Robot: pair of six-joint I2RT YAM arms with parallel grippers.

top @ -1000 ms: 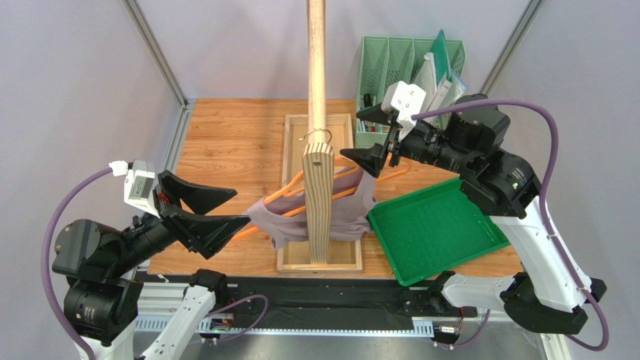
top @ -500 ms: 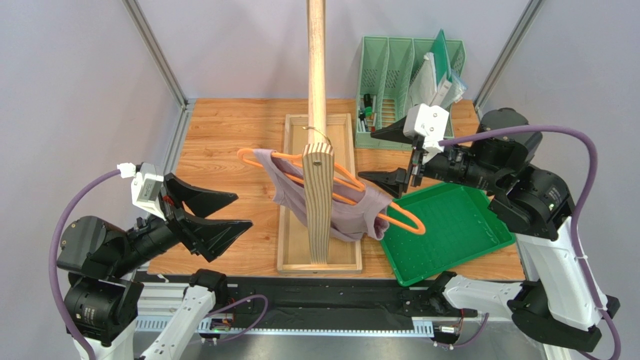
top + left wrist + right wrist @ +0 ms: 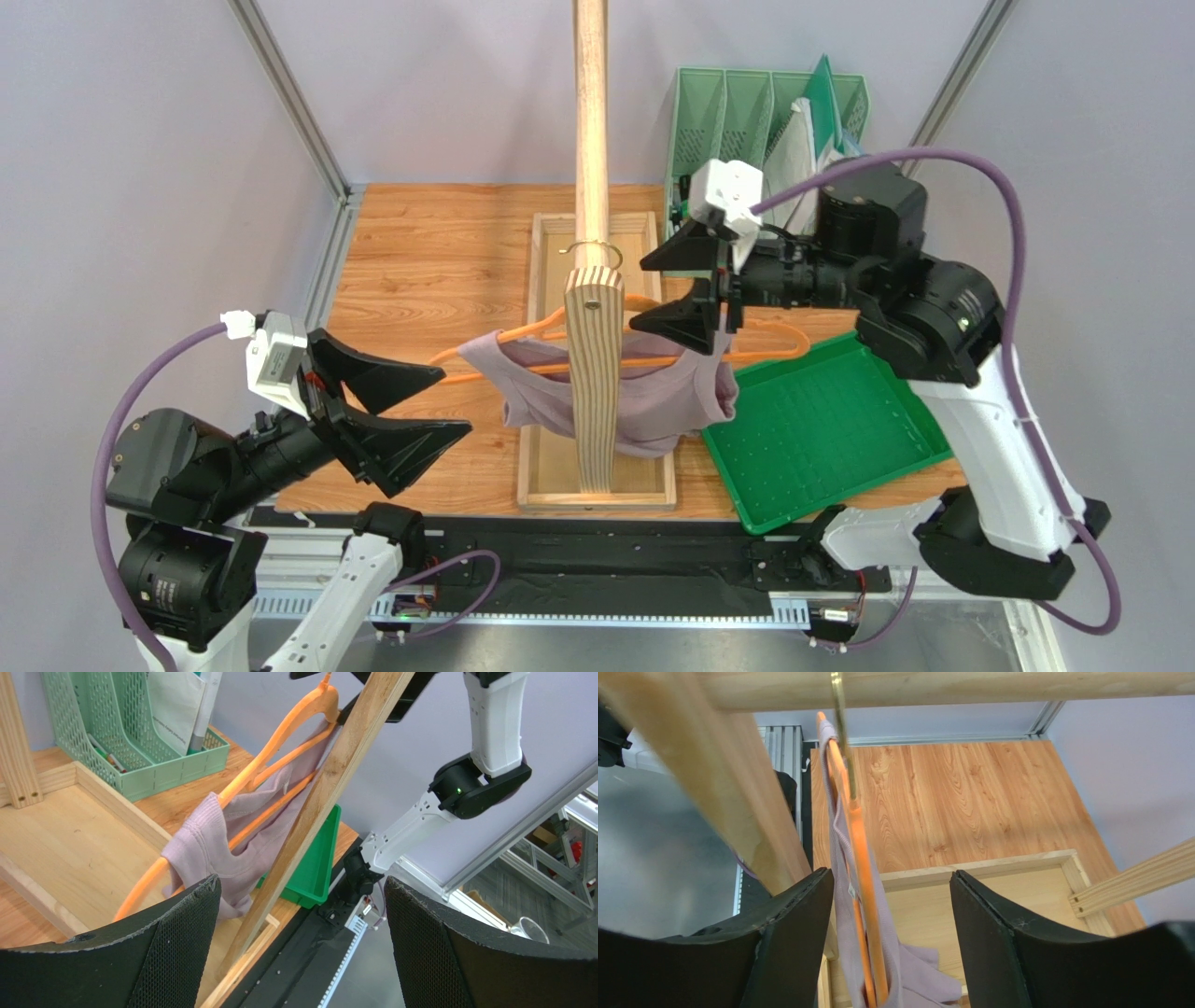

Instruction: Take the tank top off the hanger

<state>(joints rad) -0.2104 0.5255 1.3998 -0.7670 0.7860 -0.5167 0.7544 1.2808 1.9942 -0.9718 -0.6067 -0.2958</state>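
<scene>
The orange hanger (image 3: 659,361) hangs by its gold hook (image 3: 595,252) from the wooden rack's bar. The mauve tank top (image 3: 631,406) is draped on it and sags below. My right gripper (image 3: 641,294) stands open beside the hook, its jaws straddling the hanger's right shoulder. In the right wrist view, the hanger (image 3: 863,854) and tank top (image 3: 836,847) run between the fingers of that gripper (image 3: 889,875), with gaps on both sides. My left gripper (image 3: 457,399) is open and empty, just left of the tank top's left edge. Its wrist view shows the tank top (image 3: 210,840) beyond the left gripper (image 3: 302,882).
The wooden rack has a tall post (image 3: 591,140) and a box-frame base (image 3: 550,483) at the table's middle. A green tray (image 3: 828,427) lies tilted to the right of it. A mint desk organizer (image 3: 744,119) with papers stands at the back right.
The hanger has swung from tilted down over the tray to nearly level. My right arm moved left to the hanger, jaws slightly narrower. The left gripper barely shifted.
</scene>
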